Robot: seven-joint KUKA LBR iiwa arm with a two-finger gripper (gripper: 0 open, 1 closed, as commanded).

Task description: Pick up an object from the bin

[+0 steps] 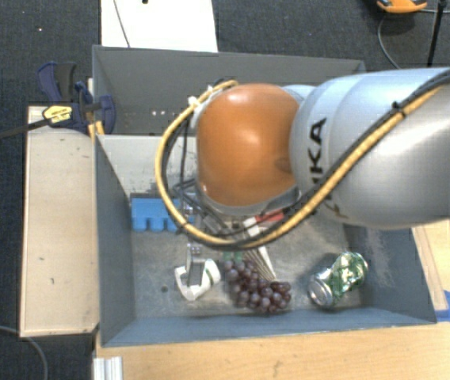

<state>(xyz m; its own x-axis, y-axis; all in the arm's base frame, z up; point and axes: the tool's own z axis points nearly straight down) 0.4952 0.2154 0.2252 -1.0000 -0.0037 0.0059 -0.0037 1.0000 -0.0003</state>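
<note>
The big grey arm point(383, 149) comes in from the right side of the view and hangs low over the bin point(120, 244). A round orange cover point(245, 145) on its wrist hides much of what is under it. Below the cover, the tool point(196, 269) points down at the bin floor, near the front wall and a bit left of the middle.

A small white thing point(187, 285) with a bent shape lies right at the tip of the tool. It looks to be touching the tool, or very nearly. I cannot tell what kind of thing it is. I also cannot tell if the tool is spread, pressed together, or pinching the white thing, because the view is from above and the parts blend into each other.

The key point is that the white thing is straight under the tool, not off to a side. So I think the next move is mostly down and then up, with almost no sliding.

A bunch of dark purple grapes point(255, 287) lies just beside the tool, on its right in the view. It is close, so the tool could bump it. A squashed green can point(337, 278) lies farther right, well apart. A blue block point(147, 214) sits toward the back left, away from the tool.
</note>
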